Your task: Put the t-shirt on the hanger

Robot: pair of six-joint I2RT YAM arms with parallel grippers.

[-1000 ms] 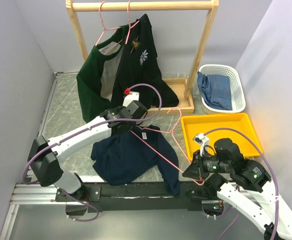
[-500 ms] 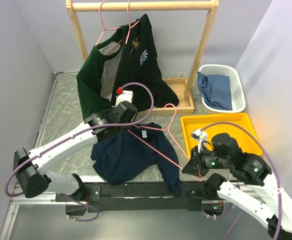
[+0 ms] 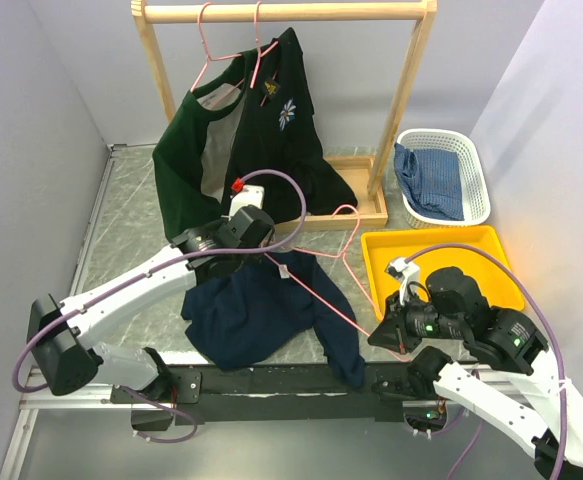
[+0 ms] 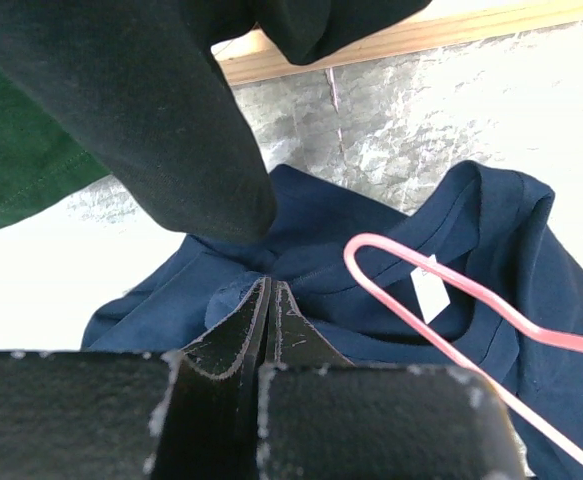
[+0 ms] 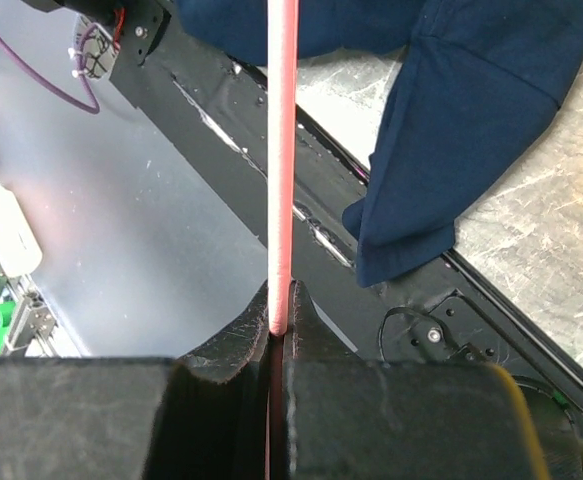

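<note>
Grey marbled table (image 3: 121,220): navy t-shirt (image 3: 241,315) + pink hanger (image 5: 283,150).
L gripper (image 4: 270,285) pinching t-shirt nr collar; R gripper (image 5: 279,305) clamped on hanger wire; hanger end over collar, just right of L gripper.

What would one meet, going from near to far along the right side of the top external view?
Right gripper, shut on the pink hanger → yellow tray → white basket holding a blue checked cloth.
</note>
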